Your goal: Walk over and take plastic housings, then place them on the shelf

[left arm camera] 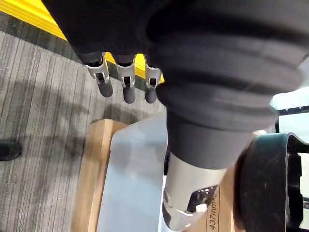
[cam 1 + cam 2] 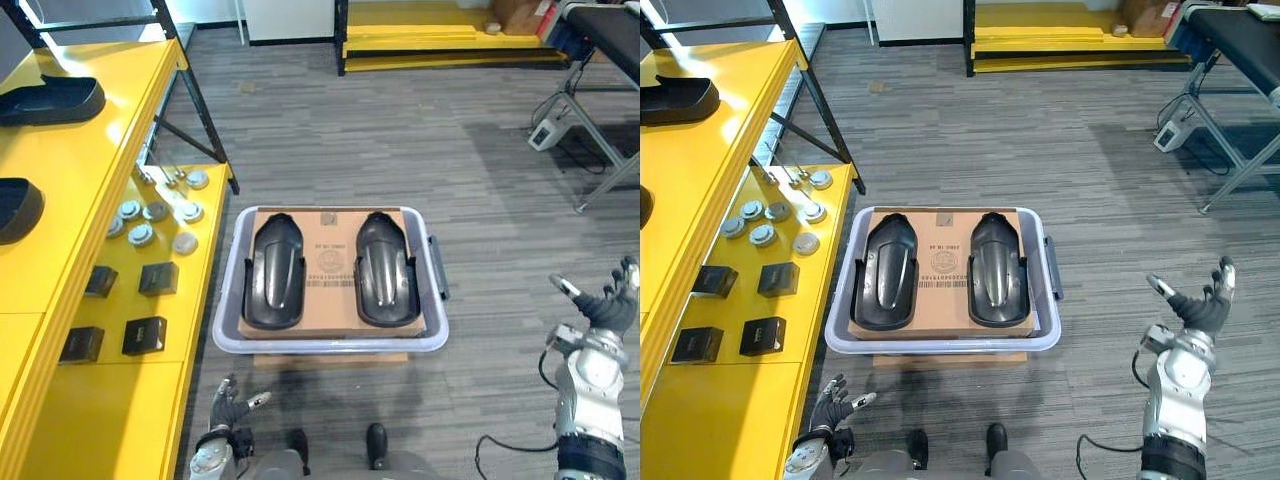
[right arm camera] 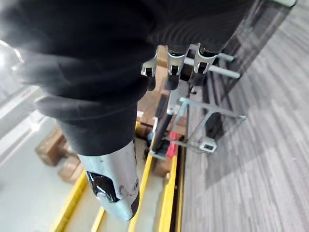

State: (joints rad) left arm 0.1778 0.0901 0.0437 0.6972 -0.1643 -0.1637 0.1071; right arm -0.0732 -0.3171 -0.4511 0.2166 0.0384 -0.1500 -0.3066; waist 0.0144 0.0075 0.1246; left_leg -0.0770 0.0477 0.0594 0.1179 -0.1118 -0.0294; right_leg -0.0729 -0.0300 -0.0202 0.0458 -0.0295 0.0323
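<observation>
Two black plastic housings, one on the left point(image 2: 273, 270) and one on the right point(image 2: 386, 267), lie side by side on a cardboard sheet point(image 2: 330, 262) inside a grey bin point(image 2: 330, 342) on the floor. The yellow shelf point(image 2: 70, 180) runs along the left and holds two more black housings point(image 2: 45, 100). My left hand point(image 2: 228, 408) hangs low, just in front of the bin's near left corner, fingers spread and empty. My right hand point(image 2: 608, 305) is raised well to the right of the bin, fingers straight, holding nothing.
On the shelf's lower yellow level lie several round grey caps point(image 2: 150, 215) and small black boxes point(image 2: 158, 278). A black metal shelf leg point(image 2: 205, 120) slants behind the bin. A grey folding stand point(image 2: 590, 120) is at the far right, a yellow platform point(image 2: 450, 40) at the back.
</observation>
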